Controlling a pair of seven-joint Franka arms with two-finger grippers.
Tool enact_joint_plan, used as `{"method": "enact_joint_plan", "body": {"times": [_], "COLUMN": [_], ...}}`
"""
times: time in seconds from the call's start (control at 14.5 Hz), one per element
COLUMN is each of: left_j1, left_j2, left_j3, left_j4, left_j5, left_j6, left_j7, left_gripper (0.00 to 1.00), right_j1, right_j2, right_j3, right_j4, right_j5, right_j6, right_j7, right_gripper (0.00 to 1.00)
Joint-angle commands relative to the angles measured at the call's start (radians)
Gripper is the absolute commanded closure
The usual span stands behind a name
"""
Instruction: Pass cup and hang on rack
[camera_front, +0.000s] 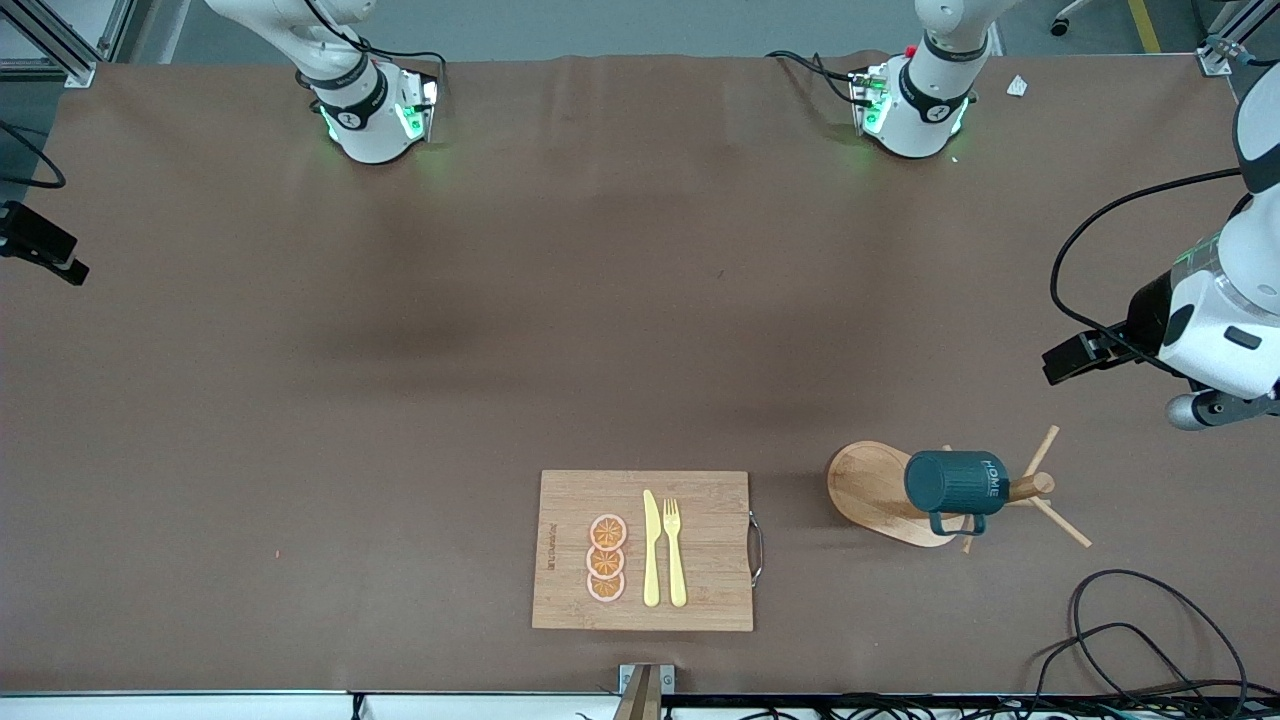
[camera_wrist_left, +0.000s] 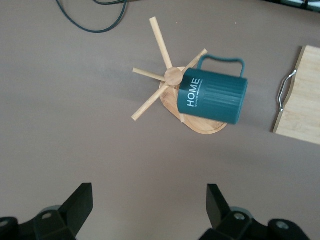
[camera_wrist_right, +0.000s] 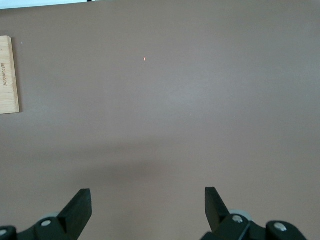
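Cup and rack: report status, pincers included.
Left pincer open, above bare table beside the rack. Right pincer open, over bare table, waiting. Cup hangs by its handle on a rack peg. Nothing in the way.

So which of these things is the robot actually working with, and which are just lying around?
Part of the job:
- cup, hanging on a peg
- rack
- left gripper, open, above them

Just lying about:
- cutting board
- orange slices
- yellow knife
- yellow fork
- cables
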Motion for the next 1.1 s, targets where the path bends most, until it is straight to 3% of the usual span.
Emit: {"method": "enact_joint_plan", "body": {"times": [0.0,0.07,0.14,0.21,0.34,0.48,0.76,1.03], "left_j1": [-0.006,-0.041,-0.118,-0.194,-0.284,-0.386,-0.491,-0.5], "left_j2": [-0.054,-0.08,-0.114,-0.152,-0.182,-0.209,-0.329,-0.487], "left_j3": [0.003,0.043,0.14,0.269,0.443,0.616,0.738,0.741], "left_j4": [-0.01,-0.011,-0.014,-0.02,-0.027,-0.034,-0.17,-0.374], "left_j5": [0.017,0.019,0.011,-0.039,-0.232,-0.323,-0.336,-0.347], "left_j6": [0.002,0.002,0.0,-0.003,-0.004,-0.009,-0.012,0.054], "left_j7": [0.123,0.178,0.217,0.234,0.24,0.271,0.474,0.478], "left_gripper": [0.0,0.0,0.0,0.0,0.0,0.0,0.0,0.0], "right_j1": [-0.017,-0.017,-0.017,-0.017,-0.017,-0.017,-0.017,-0.017], "right_j2": [-0.008,-0.008,-0.008,-0.008,-0.008,-0.008,-0.008,-0.008], "right_j3": [0.011,0.011,0.011,0.011,0.011,0.011,0.011,0.011], "right_j4": [0.0,0.0,0.0,0.0,0.0,0.0,0.0,0.0], "right_j5": [0.002,0.002,0.002,0.002,0.002,0.002,0.002,0.002], "right_j6": [-0.003,-0.003,-0.003,-0.003,-0.003,-0.003,-0.003,-0.003], "right_j7": [-0.013,-0.013,-0.013,-0.013,-0.013,-0.013,-0.013,-0.013], "right_gripper": [0.0,0.0,0.0,0.0,0.0,0.0,0.0,0.0]}}
